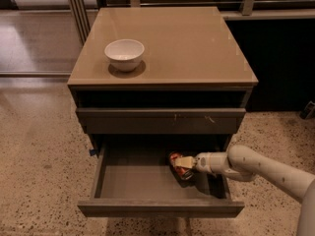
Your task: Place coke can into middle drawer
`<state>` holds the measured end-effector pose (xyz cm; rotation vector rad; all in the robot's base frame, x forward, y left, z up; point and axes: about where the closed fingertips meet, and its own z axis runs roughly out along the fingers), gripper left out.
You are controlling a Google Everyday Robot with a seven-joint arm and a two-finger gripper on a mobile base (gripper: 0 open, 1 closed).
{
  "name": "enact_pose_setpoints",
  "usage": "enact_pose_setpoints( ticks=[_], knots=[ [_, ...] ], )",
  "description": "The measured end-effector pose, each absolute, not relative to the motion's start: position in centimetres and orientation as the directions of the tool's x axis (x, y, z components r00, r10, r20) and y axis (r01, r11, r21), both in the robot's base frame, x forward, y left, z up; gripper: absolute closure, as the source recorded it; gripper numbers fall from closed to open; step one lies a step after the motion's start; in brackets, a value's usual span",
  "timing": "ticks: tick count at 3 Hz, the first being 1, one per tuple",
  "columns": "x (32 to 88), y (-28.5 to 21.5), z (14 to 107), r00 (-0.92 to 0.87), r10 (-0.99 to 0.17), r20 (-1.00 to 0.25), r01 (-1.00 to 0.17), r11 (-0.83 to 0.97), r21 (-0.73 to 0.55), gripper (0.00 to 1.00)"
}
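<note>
The middle drawer (133, 181) is pulled open below the cabinet, showing its flat grey floor and low side walls. The coke can (178, 164), red with silver ends, is inside the drawer at the right of centre, tilted over. My gripper (185, 162) reaches in from the right at the end of the white arm (256, 167), and its pale fingers sit around the can. The can looks low over the drawer floor; I cannot tell whether it touches it.
A white bowl (124, 54) stands on the tan cabinet top (187, 43) at the left. A closed drawer front (160, 120) with small marks is above the open drawer. Speckled floor surrounds the cabinet; a dark wall is at the right.
</note>
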<state>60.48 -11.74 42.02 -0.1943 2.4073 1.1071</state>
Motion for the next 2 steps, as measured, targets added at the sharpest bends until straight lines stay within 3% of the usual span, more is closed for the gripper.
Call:
enact_pose_setpoints(
  ticks=[2],
  knots=[
    [60.48, -11.74, 42.02, -0.875, 0.069, -0.48, -0.319, 0.663, 0.678, 0.13]
  ],
)
